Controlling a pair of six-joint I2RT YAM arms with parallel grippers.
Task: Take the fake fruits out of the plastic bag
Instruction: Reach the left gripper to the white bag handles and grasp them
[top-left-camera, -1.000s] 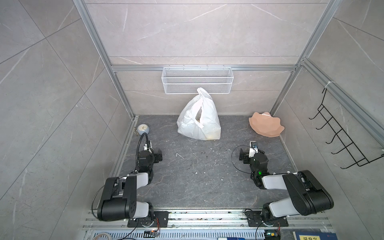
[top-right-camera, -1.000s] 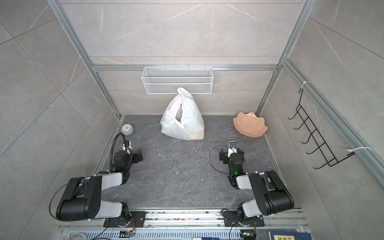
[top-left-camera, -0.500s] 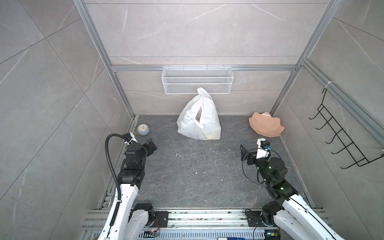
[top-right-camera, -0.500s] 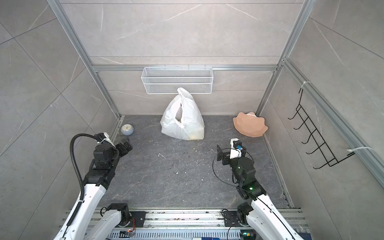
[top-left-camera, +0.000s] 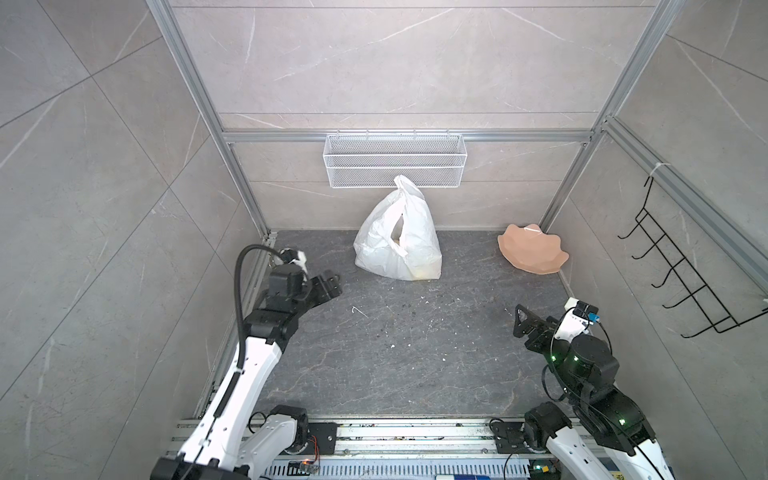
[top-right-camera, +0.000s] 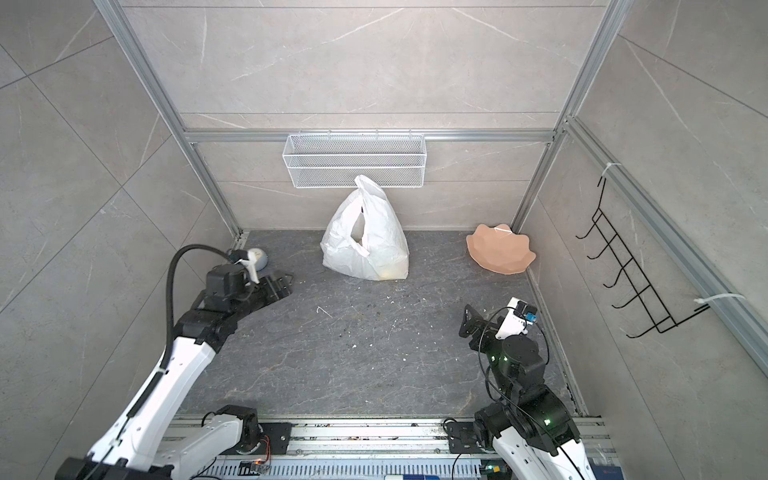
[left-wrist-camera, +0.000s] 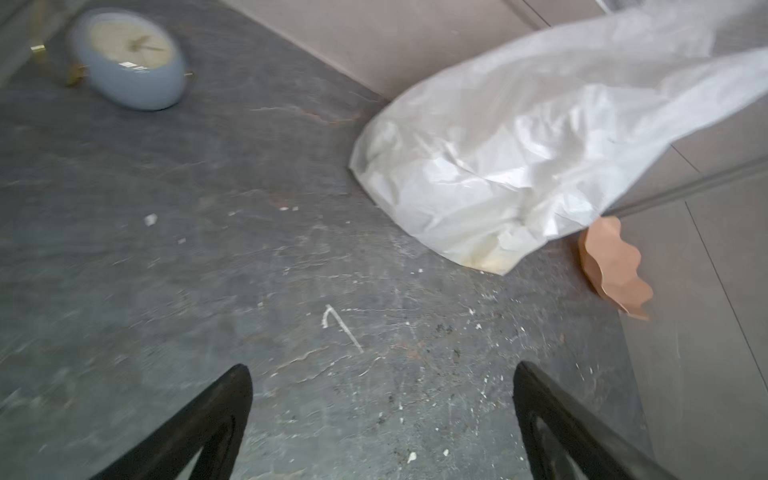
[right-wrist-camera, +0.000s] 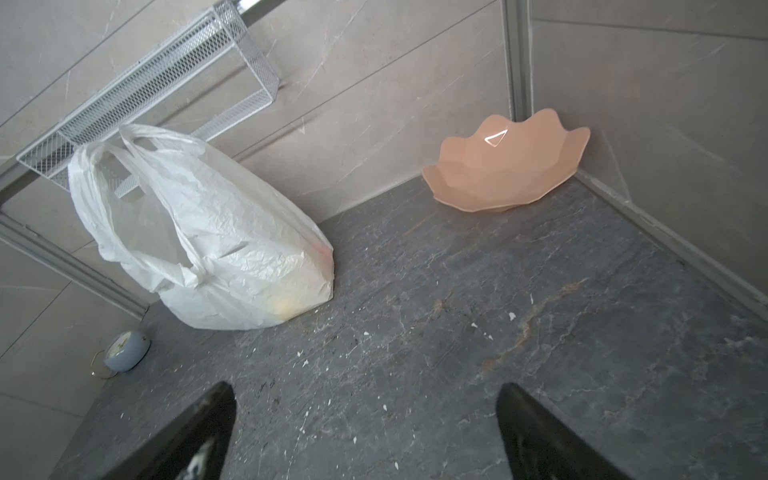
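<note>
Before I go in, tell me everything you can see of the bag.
The bag is thin, crinkly white plastic, standing slumped on the grey floor mid-back, near the wall. Its two loop handles rise together to a peak by the wire basket. Yellowish shapes show faintly through its lower corner. Only the floor visibly touches it.

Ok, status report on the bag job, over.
Left gripper open, empty; right gripper open, empty. Plastic bag upright at the back, untouched, fake fruits inside showing only as yellow tint. Nothing between grippers and bag; clock, pink plate off to sides.
</note>
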